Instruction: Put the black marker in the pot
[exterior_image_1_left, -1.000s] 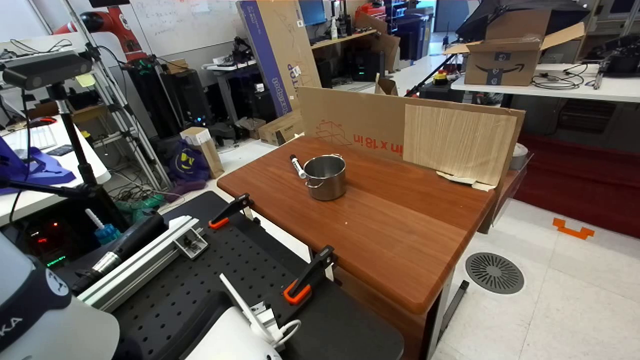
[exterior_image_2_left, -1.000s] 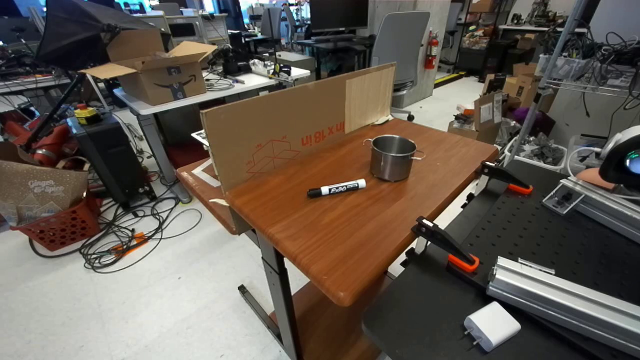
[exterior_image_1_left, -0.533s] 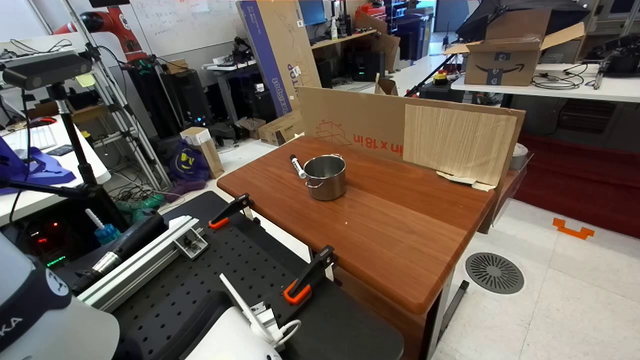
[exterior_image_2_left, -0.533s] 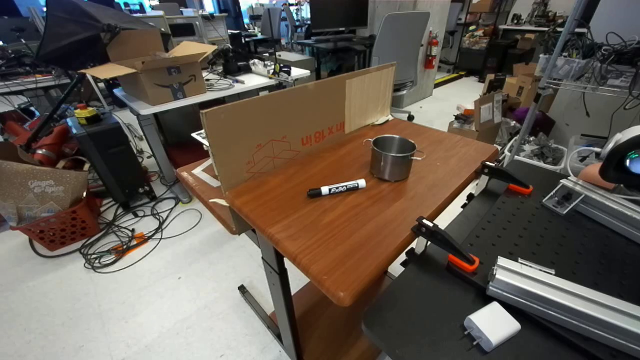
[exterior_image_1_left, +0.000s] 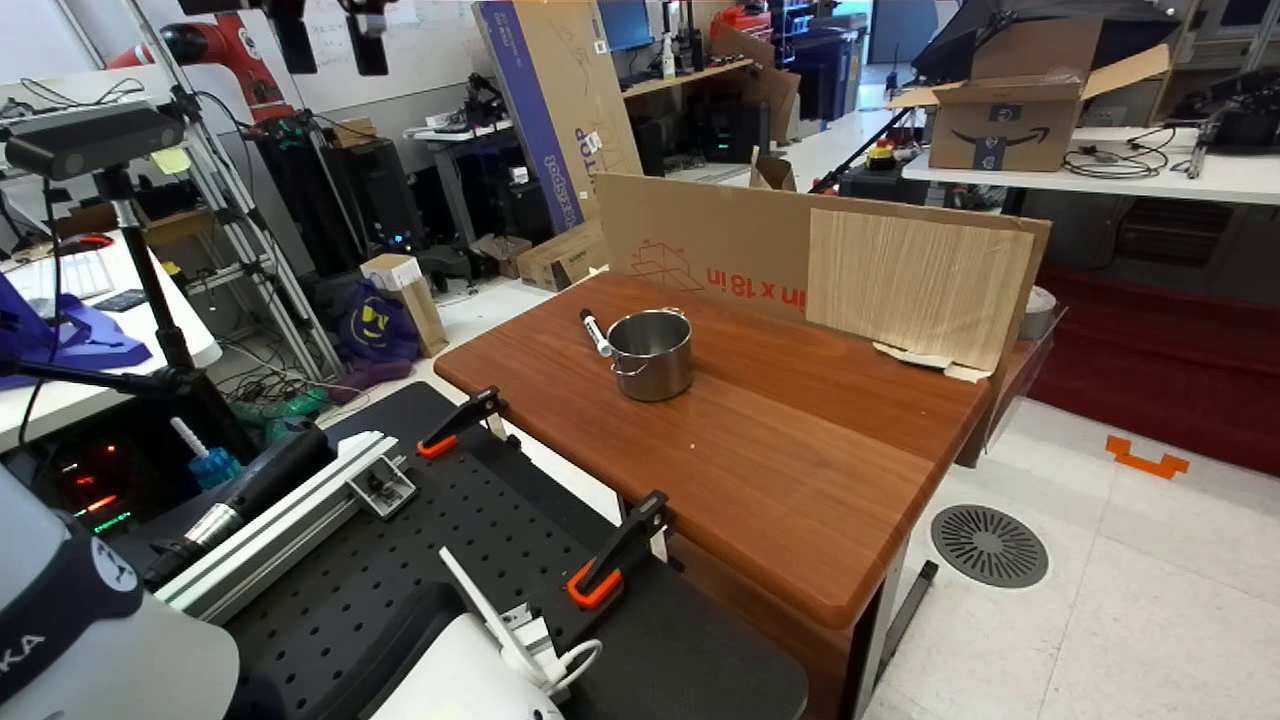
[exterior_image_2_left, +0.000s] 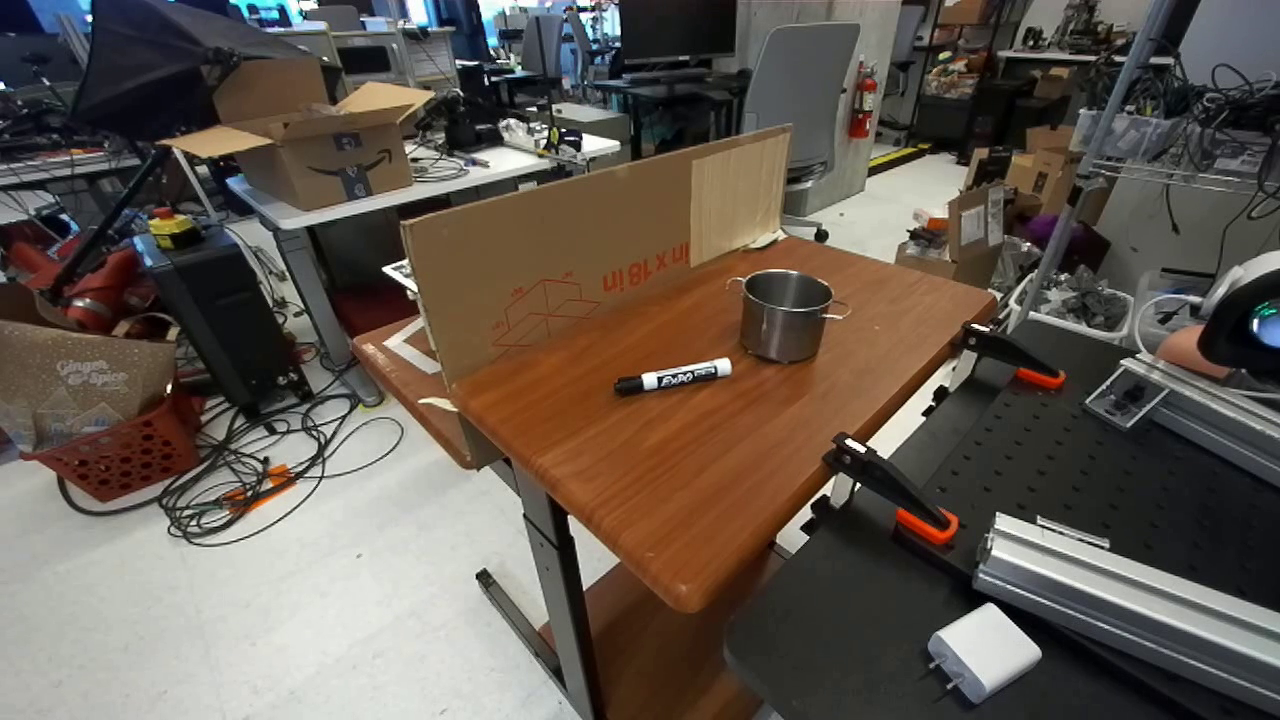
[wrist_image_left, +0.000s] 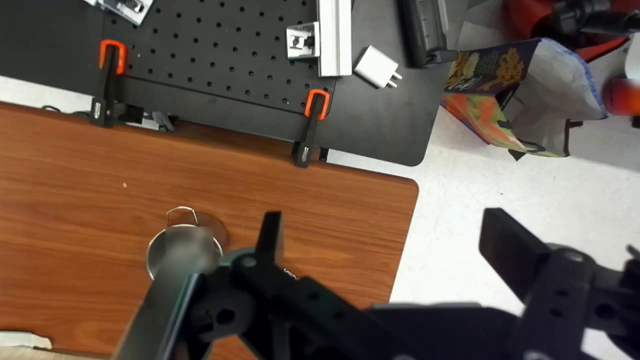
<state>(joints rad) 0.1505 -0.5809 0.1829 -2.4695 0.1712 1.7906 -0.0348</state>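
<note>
The black marker, with a white labelled body and a black cap, lies on the table beside the pot in both exterior views (exterior_image_1_left: 595, 332) (exterior_image_2_left: 672, 377). Its white end points towards the pot, a small gap apart. In the wrist view only a sliver of the marker (wrist_image_left: 290, 273) shows behind a finger. The grey metal pot (exterior_image_1_left: 652, 375) stands upright on the table, also in an exterior view (exterior_image_2_left: 783, 332); in the wrist view the pot (wrist_image_left: 156, 252) is partly hidden by my gripper. My gripper (wrist_image_left: 384, 215) is open and empty, high up; its fingers (exterior_image_1_left: 330, 55) hang at an exterior view's top edge.
The brown wooden table (exterior_image_2_left: 620, 470) has a cardboard panel (exterior_image_2_left: 560, 265) standing along its far edge. Clamps (exterior_image_1_left: 620, 550) (exterior_image_1_left: 460, 422) sit between the table and the black perforated base plate (exterior_image_1_left: 480, 530). A white charger (exterior_image_2_left: 985, 652) lies on the plate.
My gripper's fingers have come down into view at the top left of an exterior view. The marker and the pot have not moved.
</note>
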